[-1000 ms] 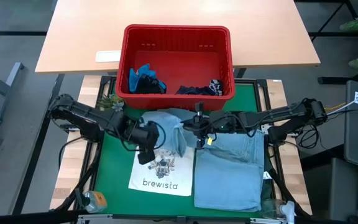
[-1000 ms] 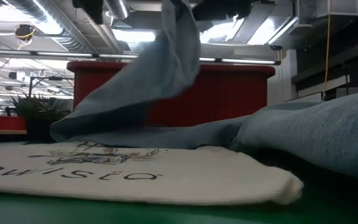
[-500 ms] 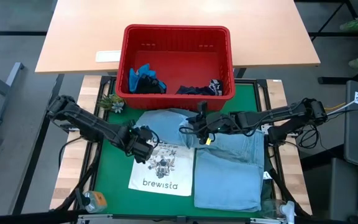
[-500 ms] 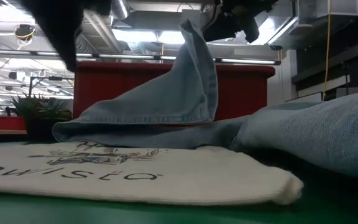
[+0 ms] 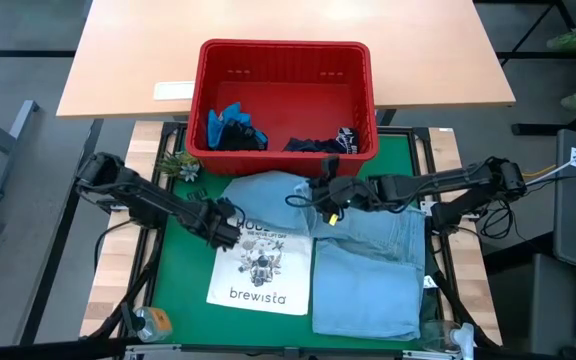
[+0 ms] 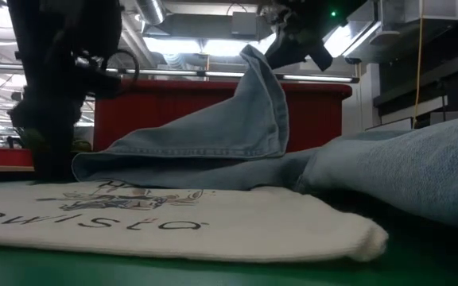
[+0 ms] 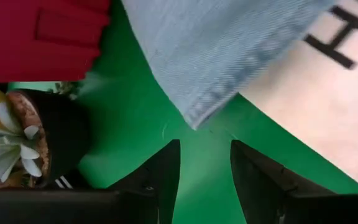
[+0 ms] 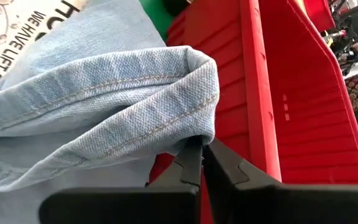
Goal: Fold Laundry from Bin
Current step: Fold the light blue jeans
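Denim is what your right gripper (image 8: 202, 163) is clenched on: a folded edge of the light blue jeans (image 5: 368, 262), pinched between the fingertips and lifted into a peak just in front of the red bin (image 5: 284, 62). From table height you can see that peak (image 6: 257, 103) standing up while the rest of the jeans slope down to the green mat (image 5: 183, 265). Most of the jeans lie flat on the right half of the mat, and one corner of them overlaps the top edge of the white tote bag (image 5: 260, 268), which lies flat beside it. Your left gripper (image 7: 205, 167) has its fingers parted with nothing between them; it sits low over bare green mat just beside the jeans' hem (image 7: 216, 106) and the bag's corner, not touching either. A small potted plant (image 5: 176, 165) stands at the mat's edge, close to the left arm. Inside the bin you have a bright blue garment (image 5: 230, 122) against the left wall and a dark navy one (image 5: 320, 144) along the front wall. The bin itself straddles the wooden table (image 5: 438, 55) and the mat.
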You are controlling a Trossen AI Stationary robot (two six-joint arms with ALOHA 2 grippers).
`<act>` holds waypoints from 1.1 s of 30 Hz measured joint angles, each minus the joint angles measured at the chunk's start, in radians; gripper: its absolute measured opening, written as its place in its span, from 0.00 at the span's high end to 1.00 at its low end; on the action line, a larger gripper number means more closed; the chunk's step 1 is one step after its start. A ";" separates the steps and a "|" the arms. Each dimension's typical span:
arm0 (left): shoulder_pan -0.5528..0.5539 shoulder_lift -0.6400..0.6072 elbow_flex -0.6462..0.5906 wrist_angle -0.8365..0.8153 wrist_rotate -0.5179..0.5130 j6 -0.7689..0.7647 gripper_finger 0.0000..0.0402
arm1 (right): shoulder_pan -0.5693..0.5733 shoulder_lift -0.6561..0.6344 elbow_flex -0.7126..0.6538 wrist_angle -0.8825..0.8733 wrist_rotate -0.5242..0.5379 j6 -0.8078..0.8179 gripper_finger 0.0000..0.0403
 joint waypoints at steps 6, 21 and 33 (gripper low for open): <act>0.037 0.000 -0.027 0.017 -0.082 -0.088 0.66 | -0.002 0.000 0.000 0.000 -0.005 0.000 0.98; 0.123 0.000 -0.027 0.037 -0.073 -0.051 0.67 | -0.002 0.000 0.000 -0.003 -0.023 0.000 0.98; 0.166 0.000 -0.027 0.109 -0.064 0.042 0.80 | -0.002 0.000 0.000 -0.031 -0.023 0.000 0.98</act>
